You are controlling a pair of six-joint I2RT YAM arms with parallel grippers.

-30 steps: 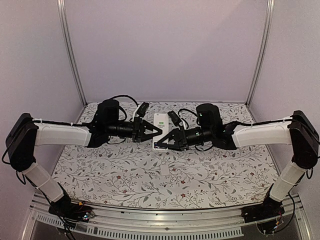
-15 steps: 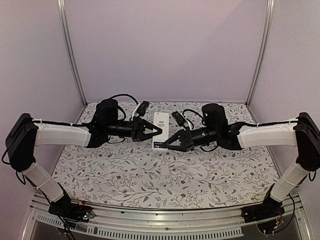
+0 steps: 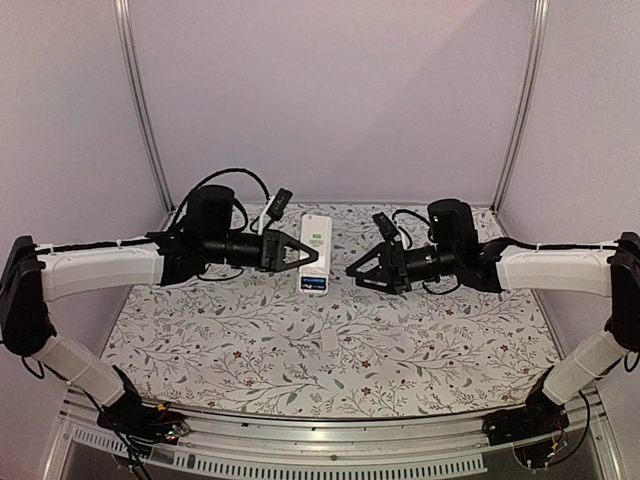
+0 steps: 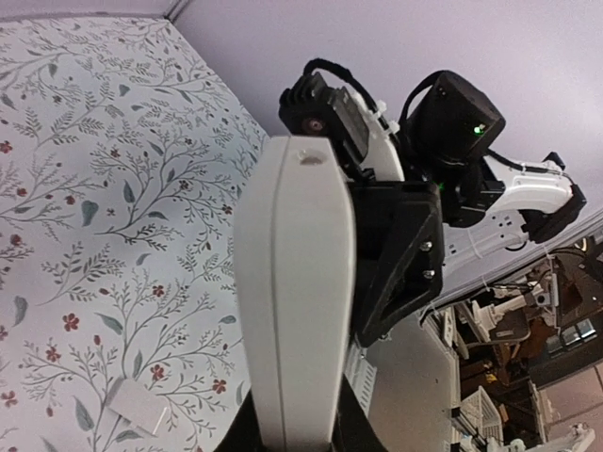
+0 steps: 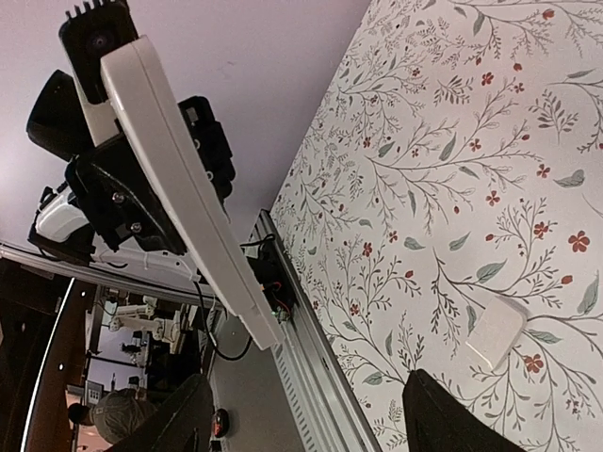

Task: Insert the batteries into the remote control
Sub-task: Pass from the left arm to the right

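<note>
My left gripper [image 3: 304, 254] is shut on the white remote control [image 3: 316, 246] and holds it above the table, its back upward. A blue battery [image 3: 317, 284] shows in the compartment at the remote's near end; I cannot make out a blackish one. In the left wrist view the remote [image 4: 292, 292] stands edge-on between the left gripper [image 4: 287, 431]. My right gripper [image 3: 353, 269] hangs open just right of the remote, apart from it. In the right wrist view the right gripper [image 5: 306, 424] has nothing in it, and the remote [image 5: 179, 179] is up to the left.
A small flat white cover piece [image 3: 330, 341] lies on the flowered tablecloth [image 3: 430, 340] in front of the grippers, also seen as the cover [image 4: 137, 407] and the cover [image 5: 497, 331]. Metal posts and lilac walls close in the back and sides.
The right gripper opened, leaving the blue battery at the remote's near end, and drew back to the right. The left arm raised the remote a little.
</note>
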